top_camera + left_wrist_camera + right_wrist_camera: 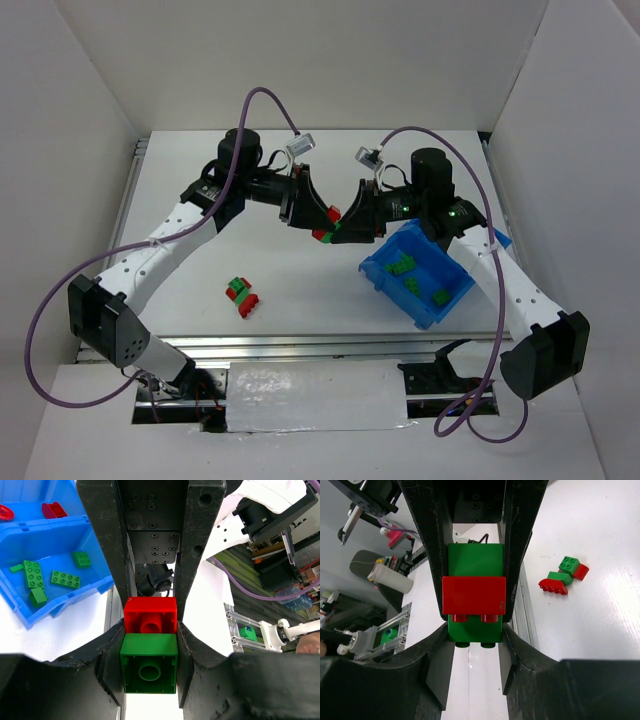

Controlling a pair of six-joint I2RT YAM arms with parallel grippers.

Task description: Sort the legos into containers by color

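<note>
The white surface (310,300) carries a blue bin (392,298) on its right side, set at an angle. Well apart to the left, a small cluster of red and green bricks (243,296) lies towards the near edge, pieces touching.

Top view: fixed high behind the arm bases, looking down on the whole table (300,310), distant. Left wrist view: looks along its fingers (100,555), very close on the brick pair (150,645); bin (95,587) behind it. Right wrist view: same pair, opposite side, equally close. All three views share the pair.
</note>
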